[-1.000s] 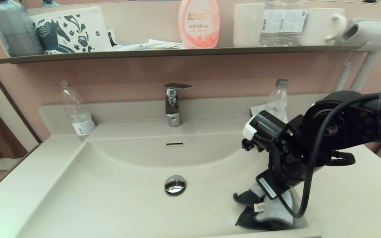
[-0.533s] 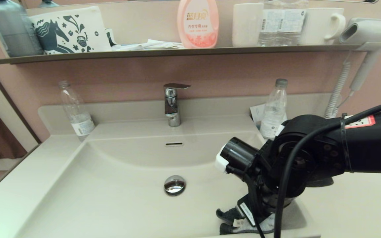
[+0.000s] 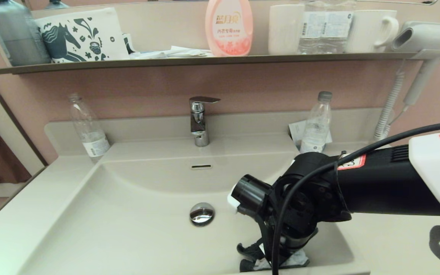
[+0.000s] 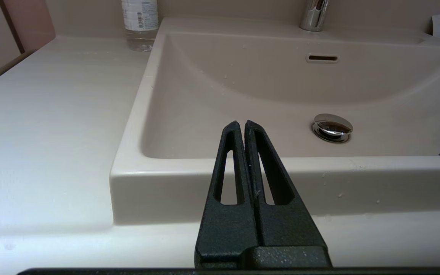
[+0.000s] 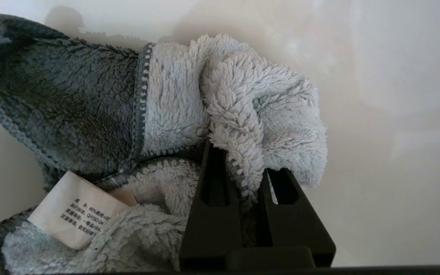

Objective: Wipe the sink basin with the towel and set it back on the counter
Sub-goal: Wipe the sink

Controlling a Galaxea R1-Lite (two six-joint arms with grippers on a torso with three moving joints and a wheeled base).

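The cream-white sink basin (image 3: 128,214) has a chrome drain plug (image 3: 202,213) and a slot overflow hole (image 3: 201,166). My right gripper (image 5: 244,164) is down in the basin at its front right, shut on a fold of the towel (image 5: 174,110). The bunched towel (image 3: 294,261) presses on the basin floor, pale blue face and dark grey face both showing, white tag (image 5: 74,214) out. My wrist hides most of it from the head view. My left gripper (image 4: 241,124) is shut and empty, held still before the basin's front left corner, over the counter (image 4: 44,133).
A chrome faucet (image 3: 199,120) stands at the back centre. Clear bottles stand on the counter at back left (image 3: 89,128) and back right (image 3: 316,122). The wall shelf (image 3: 204,60) carries bottles and cups. A hair dryer (image 3: 426,36) hangs at right.
My right arm has swept left along the basin's front, dragging the towel from the right wall toward the drain side. The left gripper has not moved.
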